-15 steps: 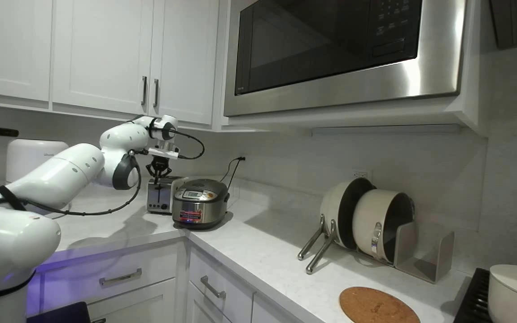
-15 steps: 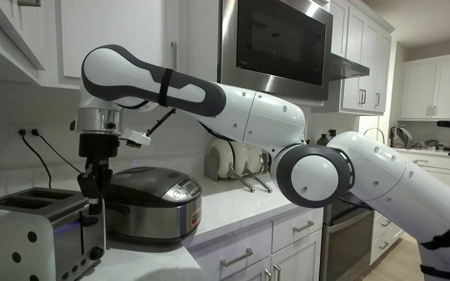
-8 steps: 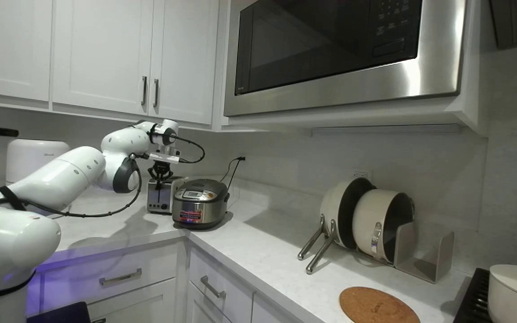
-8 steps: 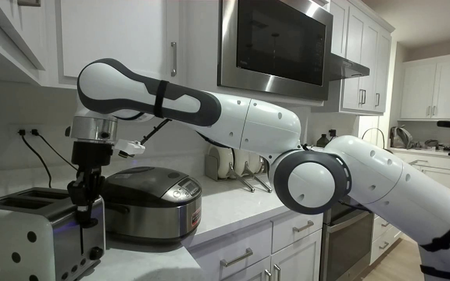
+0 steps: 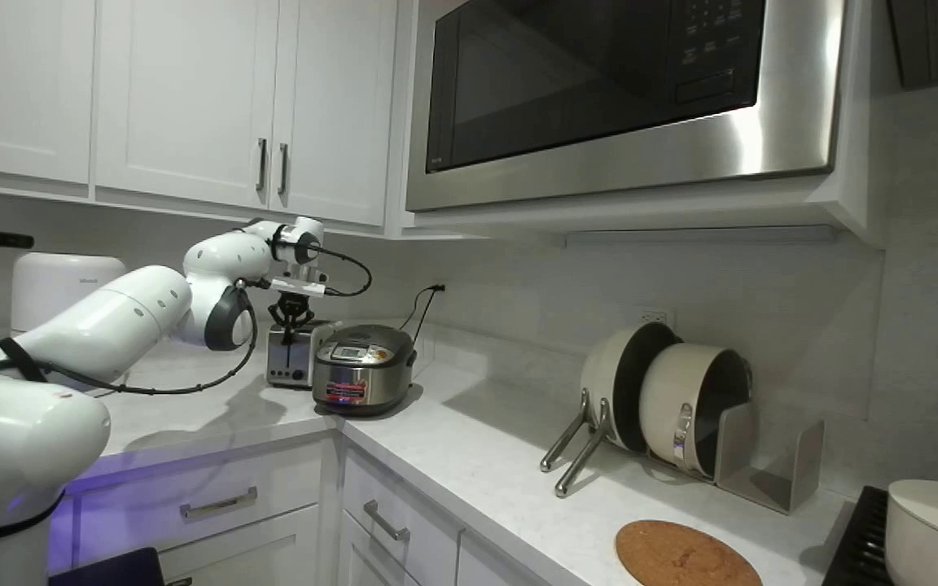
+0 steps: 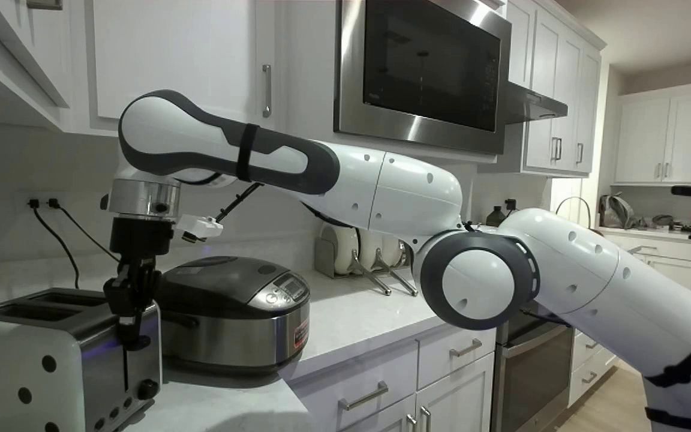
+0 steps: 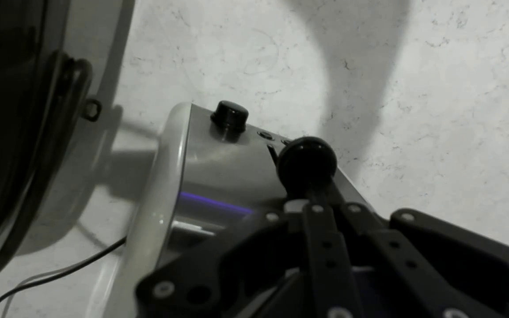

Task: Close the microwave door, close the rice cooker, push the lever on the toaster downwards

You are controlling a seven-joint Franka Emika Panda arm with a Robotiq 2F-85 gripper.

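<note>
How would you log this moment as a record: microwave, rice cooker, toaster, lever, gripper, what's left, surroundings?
Microwave door: closed
Rice cooker: lid closed
Toaster: beside the rice cooker
Lever: slot visible below it; not fully down
Gripper: shut, at the lever, apparently touching it
Left to do: likely just pressing the lever down
Surroundings: round brown mat on the counter
</note>
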